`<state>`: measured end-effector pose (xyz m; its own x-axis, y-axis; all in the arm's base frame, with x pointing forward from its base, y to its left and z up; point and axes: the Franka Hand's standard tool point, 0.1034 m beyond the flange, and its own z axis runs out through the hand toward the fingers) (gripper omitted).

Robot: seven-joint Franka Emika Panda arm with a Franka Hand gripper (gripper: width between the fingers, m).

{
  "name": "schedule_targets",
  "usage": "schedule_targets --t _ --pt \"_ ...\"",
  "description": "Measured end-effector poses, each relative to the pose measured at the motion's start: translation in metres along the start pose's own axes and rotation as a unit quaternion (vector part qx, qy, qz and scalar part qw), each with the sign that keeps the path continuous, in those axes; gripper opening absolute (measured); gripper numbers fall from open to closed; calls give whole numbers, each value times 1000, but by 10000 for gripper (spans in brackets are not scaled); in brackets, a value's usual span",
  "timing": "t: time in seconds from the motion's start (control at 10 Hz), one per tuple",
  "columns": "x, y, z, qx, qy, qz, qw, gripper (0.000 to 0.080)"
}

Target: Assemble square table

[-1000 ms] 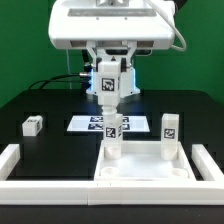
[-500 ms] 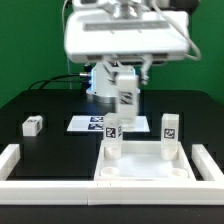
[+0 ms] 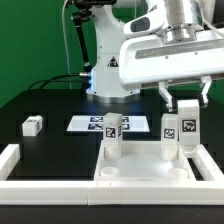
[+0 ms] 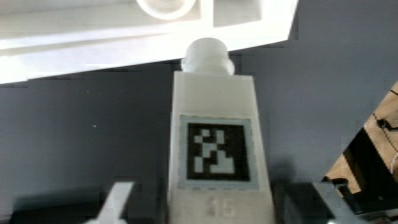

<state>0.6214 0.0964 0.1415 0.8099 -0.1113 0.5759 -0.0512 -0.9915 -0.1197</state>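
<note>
The fingers (image 4: 119, 200) stand at a middling width on either side of the tagged leg (image 4: 219, 120). Since that leg (image 3: 187, 128) hangs free under the gripper (image 3: 186, 106) at the exterior view's right, it is judged to be held, not merely flanked. In the wrist view the leg runs straight out from the gripper (image 4: 222, 205), tag facing the camera, its rounded end aimed towards a round hole (image 4: 166, 8) in the white table top (image 4: 80, 48). In the exterior view the table top (image 3: 140, 176) lies low in the middle of the frame. Two legs already stand upright in it, one (image 3: 113, 136) at centre and one (image 3: 168, 136) just beside the carried leg. A fourth leg (image 3: 33, 125) lies well apart at the exterior view's left, near the marker board (image 3: 84, 123). The step appears to be bringing this leg to a free corner hole. Doing it well likely means keeping the leg plumb, clearing the neighbouring upright leg, centring the rounded end over the hole before lowering, and not easing the grip until it seats.
</note>
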Motion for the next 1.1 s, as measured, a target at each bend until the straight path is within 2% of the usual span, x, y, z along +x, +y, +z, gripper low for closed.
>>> schedule_targets --t 0.3,0.5,0.6,0.8,1.0,1.1 --pt "-2 0 1 0 -1 0 1000 290" --pt "-16 -3 2 -7 -5 -15 1000 290" --pt "-16 3 3 -12 -4 -17 1000 290" --pt "-21 -1 7 -12 -8 -21 1000 290" --pt "-25 5 10 -16 -12 -18 1000 290" --pt "-30 2 13 -15 -14 -19 1000 290"
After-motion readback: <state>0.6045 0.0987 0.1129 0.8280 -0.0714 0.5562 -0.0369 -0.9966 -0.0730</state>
